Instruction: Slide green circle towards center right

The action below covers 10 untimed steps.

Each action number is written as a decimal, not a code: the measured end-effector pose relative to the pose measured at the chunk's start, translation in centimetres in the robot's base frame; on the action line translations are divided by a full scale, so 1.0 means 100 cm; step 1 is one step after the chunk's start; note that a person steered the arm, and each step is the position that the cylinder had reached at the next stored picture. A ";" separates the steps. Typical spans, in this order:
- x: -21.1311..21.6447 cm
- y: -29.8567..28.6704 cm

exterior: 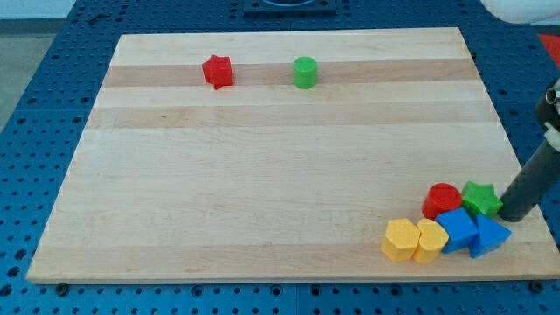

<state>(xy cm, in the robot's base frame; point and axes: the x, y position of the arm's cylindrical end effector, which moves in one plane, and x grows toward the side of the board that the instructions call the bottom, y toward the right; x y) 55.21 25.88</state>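
The green circle [304,72] stands near the view's top, just right of the board's middle. A red star [217,71] sits to its left. My tip [513,215] is at the view's lower right, just right of a green star [480,199], far from the green circle. The rod rises from the tip towards the view's right edge.
A cluster lies at the lower right of the wooden board [262,175]: a red circle [442,199], a blue cube [457,228], a blue triangle-like block [488,236], and two yellow blocks [401,239] [430,240]. A blue pegboard surrounds the board.
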 end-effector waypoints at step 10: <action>-0.275 -0.252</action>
<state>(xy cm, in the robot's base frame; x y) 27.72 0.70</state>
